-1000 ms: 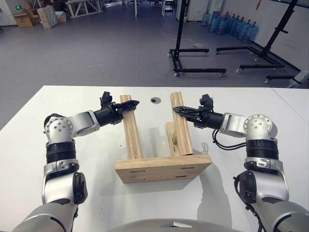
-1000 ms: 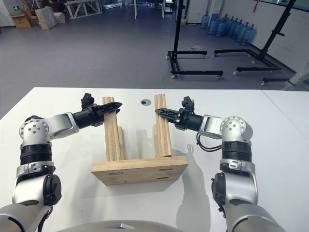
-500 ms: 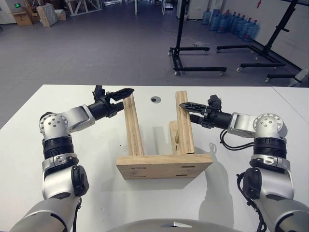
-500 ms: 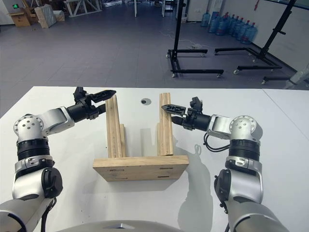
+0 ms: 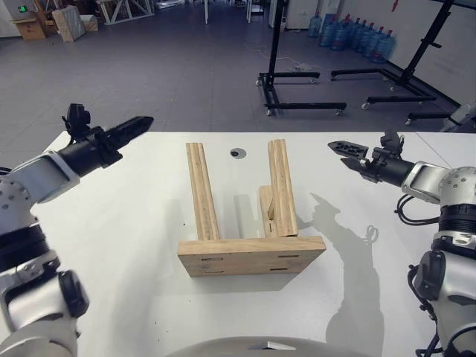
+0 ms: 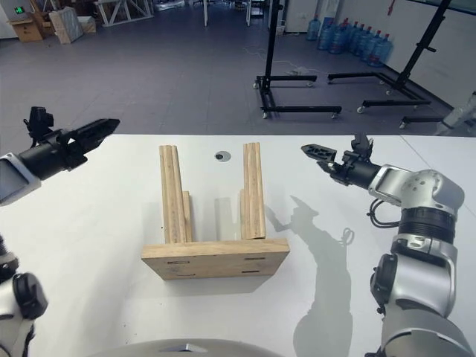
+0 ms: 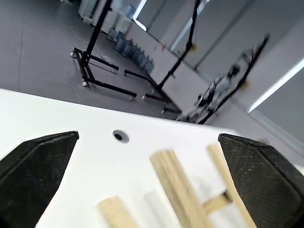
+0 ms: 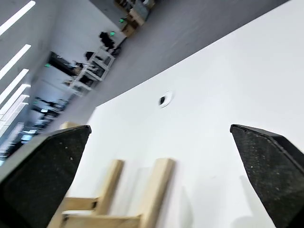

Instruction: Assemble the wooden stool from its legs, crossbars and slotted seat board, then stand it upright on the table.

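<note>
Where the white table (image 5: 111, 223) ends at its far edge, a grey hall floor runs back to cardboard boxes (image 5: 33, 26) at the far left, black wheeled stands (image 5: 301, 74) past the middle, and a row of water bottles (image 5: 357, 37) at the far right. A small round hole (image 5: 238, 153) sits in the table top near the far edge, between the tips of the stool's legs.

The wooden stool (image 5: 249, 223) lies on its side in the middle of the table. Its slotted seat board (image 5: 251, 256) stands on edge nearest the robot. The left legs (image 5: 201, 193) and right legs (image 5: 281, 190) point away across the table, and a crossbar (image 5: 265, 210) shows against the right pair.

The left gripper (image 5: 140, 121) hangs in the air over the table's far left corner, well apart from the left legs. In its wrist view the fingers (image 7: 38, 166) are spread wide, with table and legs showing in the gap. The right gripper (image 5: 341, 146) hovers above the table to the right of the stool, also apart from it. Its fingers (image 8: 266, 161) are likewise set wide, and the stool shows between them
</note>
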Controlling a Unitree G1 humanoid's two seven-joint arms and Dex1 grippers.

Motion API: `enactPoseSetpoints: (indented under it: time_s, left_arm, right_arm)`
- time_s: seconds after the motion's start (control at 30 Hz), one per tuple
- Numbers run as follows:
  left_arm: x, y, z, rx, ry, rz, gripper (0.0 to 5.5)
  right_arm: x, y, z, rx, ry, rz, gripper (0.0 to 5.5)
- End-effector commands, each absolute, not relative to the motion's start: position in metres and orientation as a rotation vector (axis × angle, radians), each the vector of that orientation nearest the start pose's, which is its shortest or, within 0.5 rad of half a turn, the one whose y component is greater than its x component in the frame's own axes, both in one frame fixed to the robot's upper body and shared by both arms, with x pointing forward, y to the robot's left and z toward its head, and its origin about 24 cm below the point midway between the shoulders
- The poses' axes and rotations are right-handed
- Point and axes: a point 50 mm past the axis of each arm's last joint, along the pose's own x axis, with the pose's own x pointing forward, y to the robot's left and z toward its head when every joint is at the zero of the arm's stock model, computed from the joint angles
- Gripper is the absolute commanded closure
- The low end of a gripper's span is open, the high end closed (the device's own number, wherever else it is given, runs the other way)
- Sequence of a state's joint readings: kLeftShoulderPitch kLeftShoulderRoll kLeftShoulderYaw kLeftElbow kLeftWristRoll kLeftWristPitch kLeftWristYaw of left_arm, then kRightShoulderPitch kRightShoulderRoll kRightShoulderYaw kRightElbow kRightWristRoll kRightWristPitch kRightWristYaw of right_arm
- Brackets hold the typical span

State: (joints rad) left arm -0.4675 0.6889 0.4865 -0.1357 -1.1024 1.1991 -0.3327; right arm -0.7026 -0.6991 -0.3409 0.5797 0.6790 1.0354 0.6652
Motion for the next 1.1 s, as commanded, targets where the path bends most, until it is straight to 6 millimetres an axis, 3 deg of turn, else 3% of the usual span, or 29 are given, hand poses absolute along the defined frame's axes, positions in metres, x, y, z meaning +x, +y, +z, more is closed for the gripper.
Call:
enactPoseSetpoints:
  time_s: [0.03, 0.13, 0.23, 0.4, 0.5, 0.67, 0.73, 0.87, 1.0, 1.1]
  left_arm:
    - [0.233, 0.196, 0.193, 0.074, 0.306, -0.888, 0.11]
    - [0.226, 0.177, 0.191, 0.213, 0.291, -1.021, 0.11]
    - [0.217, 0.167, 0.193, 0.244, 0.275, -1.162, 0.11]
    - [0.222, 0.165, 0.195, 0.230, 0.252, -1.223, 0.11]
    - [0.226, 0.167, 0.178, 0.102, 0.321, -1.294, 0.11]
    - [0.230, 0.160, 0.167, -0.015, 0.361, -1.399, 0.11]
    - [0.240, 0.161, 0.172, -0.060, 0.330, -1.369, 0.11]
    - [0.247, 0.166, 0.177, -0.169, 0.309, -1.381, 0.11]
    - [0.254, 0.154, 0.179, -0.197, 0.294, -1.433, 0.11]
    - [0.264, 0.147, 0.178, -0.189, 0.279, -1.424, 0.11]
  right_arm:
    - [0.331, -0.269, 0.113, 0.208, 0.408, 0.512, 0.10]
    - [0.335, -0.245, 0.086, 0.024, 0.394, 0.609, 0.10]
    - [0.339, -0.227, 0.069, -0.071, 0.362, 0.665, 0.10]
    - [0.354, -0.210, 0.068, -0.075, 0.278, 0.656, 0.10]
    - [0.358, -0.193, 0.071, -0.021, 0.229, 0.710, 0.10]
    - [0.362, -0.180, 0.066, -0.055, 0.231, 0.700, 0.10]
    - [0.361, -0.194, 0.067, -0.060, 0.261, 0.669, 0.10]
    - [0.342, -0.261, 0.076, -0.176, 0.358, 0.663, 0.10]
    - [0.308, -0.302, 0.104, -0.254, 0.428, 0.866, 0.10]
    - [0.272, -0.308, 0.121, -0.262, 0.490, 1.107, 0.10]
